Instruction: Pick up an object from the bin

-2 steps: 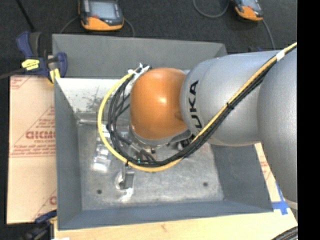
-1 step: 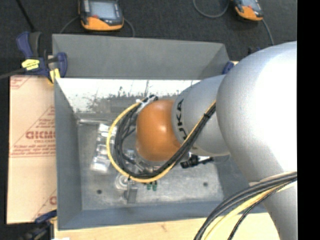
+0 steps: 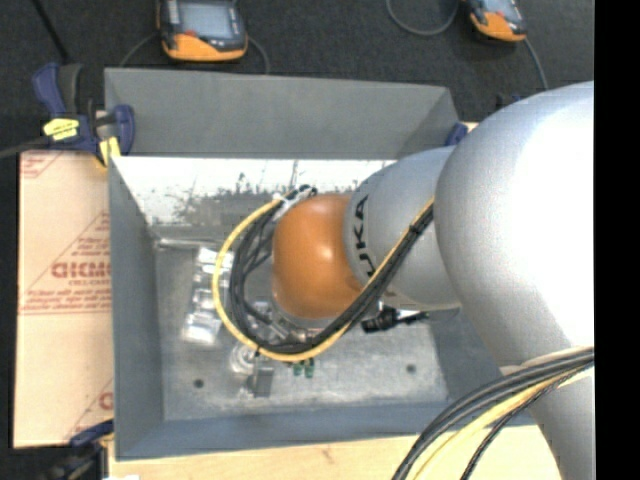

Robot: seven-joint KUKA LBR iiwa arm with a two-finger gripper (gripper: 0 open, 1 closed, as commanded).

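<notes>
Bin [image 3: 135,268] of grey metal, dark floor [image 3: 320,28] behind, clear plastic pieces [image 3: 203,313] left, jaws' state unclear

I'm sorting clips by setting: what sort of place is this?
Likely a robotics lab's bin-picking station: a KUKA arm with bundled cables reaches down into a grey metal bin, and small pale loose things lie on the bin's floor.

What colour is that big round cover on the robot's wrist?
Orange. The cover shows best in the camera view, over the grey bin.
</notes>
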